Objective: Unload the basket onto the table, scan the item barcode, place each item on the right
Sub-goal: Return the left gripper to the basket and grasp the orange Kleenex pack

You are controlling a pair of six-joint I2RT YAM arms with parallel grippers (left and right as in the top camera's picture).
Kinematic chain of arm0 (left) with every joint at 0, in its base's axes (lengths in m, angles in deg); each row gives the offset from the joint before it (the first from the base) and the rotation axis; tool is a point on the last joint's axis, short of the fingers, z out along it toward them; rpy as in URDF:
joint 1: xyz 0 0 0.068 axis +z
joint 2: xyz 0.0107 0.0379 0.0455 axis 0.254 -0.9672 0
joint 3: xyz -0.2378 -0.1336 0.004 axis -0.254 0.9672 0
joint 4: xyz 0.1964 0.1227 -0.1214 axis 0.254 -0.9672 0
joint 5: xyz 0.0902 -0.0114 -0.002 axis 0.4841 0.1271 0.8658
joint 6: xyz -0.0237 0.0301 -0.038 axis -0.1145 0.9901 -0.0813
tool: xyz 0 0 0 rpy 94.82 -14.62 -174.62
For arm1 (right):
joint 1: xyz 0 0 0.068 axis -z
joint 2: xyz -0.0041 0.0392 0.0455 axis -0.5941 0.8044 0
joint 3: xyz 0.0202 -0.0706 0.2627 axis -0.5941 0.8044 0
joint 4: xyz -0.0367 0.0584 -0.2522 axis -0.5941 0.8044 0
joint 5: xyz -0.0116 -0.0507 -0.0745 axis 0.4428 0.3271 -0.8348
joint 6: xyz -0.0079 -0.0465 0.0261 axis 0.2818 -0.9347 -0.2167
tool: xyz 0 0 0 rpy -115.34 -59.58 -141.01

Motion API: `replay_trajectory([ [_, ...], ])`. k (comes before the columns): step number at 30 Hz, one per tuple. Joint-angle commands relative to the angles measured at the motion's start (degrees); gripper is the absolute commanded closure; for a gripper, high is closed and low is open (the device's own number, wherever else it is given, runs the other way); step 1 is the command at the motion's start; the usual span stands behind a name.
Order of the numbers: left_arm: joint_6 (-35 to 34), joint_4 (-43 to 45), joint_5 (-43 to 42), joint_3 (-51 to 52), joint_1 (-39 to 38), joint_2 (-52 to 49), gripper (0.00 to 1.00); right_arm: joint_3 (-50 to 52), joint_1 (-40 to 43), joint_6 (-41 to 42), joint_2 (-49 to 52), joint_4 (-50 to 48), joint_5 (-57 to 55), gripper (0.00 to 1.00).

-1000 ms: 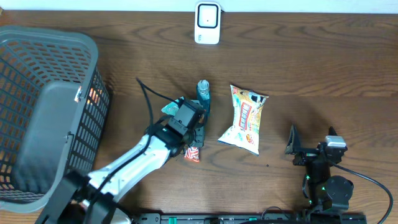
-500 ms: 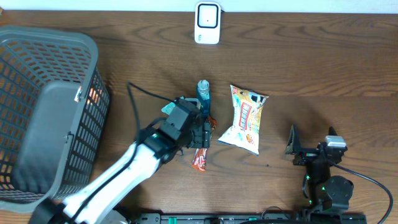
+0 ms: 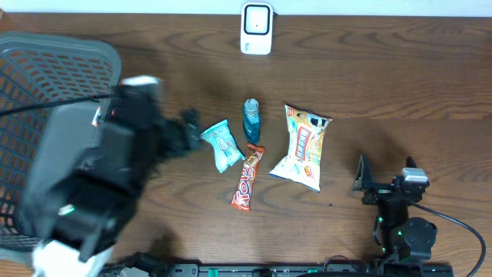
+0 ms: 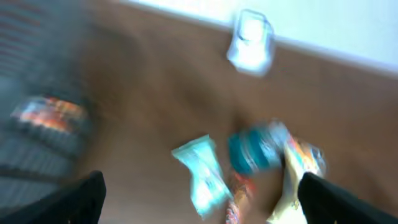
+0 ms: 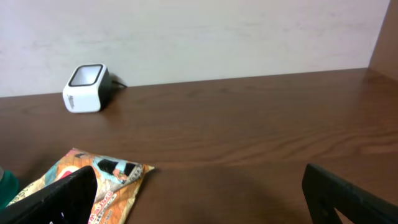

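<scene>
Left gripper [image 4: 203, 178]: jaws wide, nothing between them, over the table's [image 3: 400, 85] left side beside the basket [image 3: 46, 54]; its view is badly blurred. Right gripper [image 5: 199, 169]: also wide, empty, near the front-right corner. Candy bar [image 3: 245, 178] lies flat and free mid-table toward the front edge, between teal packet [image 3: 223, 145] and chip bag [image 3: 304, 146]. Scanner [image 3: 256, 28] sits mid back edge.

A red-orange candy bar [image 3: 244, 178] is seen lying flat and free on the worktop [image 3: 400, 92], its length angled slightly off straight. The white barcode scanner [image 3: 256, 28] is stood at the far edge, well apart from it.
</scene>
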Motion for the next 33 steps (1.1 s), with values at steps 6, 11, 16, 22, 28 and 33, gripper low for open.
replay_trajectory([
  [6,-0.85,-3.93,7.76,-10.47,27.15,-0.33,0.01,0.07,0.15,-0.35,-0.22,0.22,-0.07,0.01],
  [11,-1.62,-5.29,-3.26,-10.45,43.95,-5.29,0.02,0.07,0.15,-0.35,-0.22,0.22,-0.07,0.01],
  [16,1.53,-5.84,-13.77,-10.38,51.49,-14.32,0.02,0.07,0.15,-0.35,-0.22,0.22,-0.07,0.01],
  [22,16.52,-5.73,-16.7,-10.34,52.33,-26.62,0.02,0.07,0.15,-0.35,-0.22,0.22,-0.07,0.01],
  [28,27.74,-5.11,-17.55,-9.05,52.33,-37.0,0.02,0.07,0.15,-0.35,-0.22,0.22,-0.07,0.01],
  [33,29.46,-1.29,-24.81,-7.21,52.33,-41.66,0.02,0.07,0.15,-0.35,-0.22,0.22,-0.07,0.01],
])
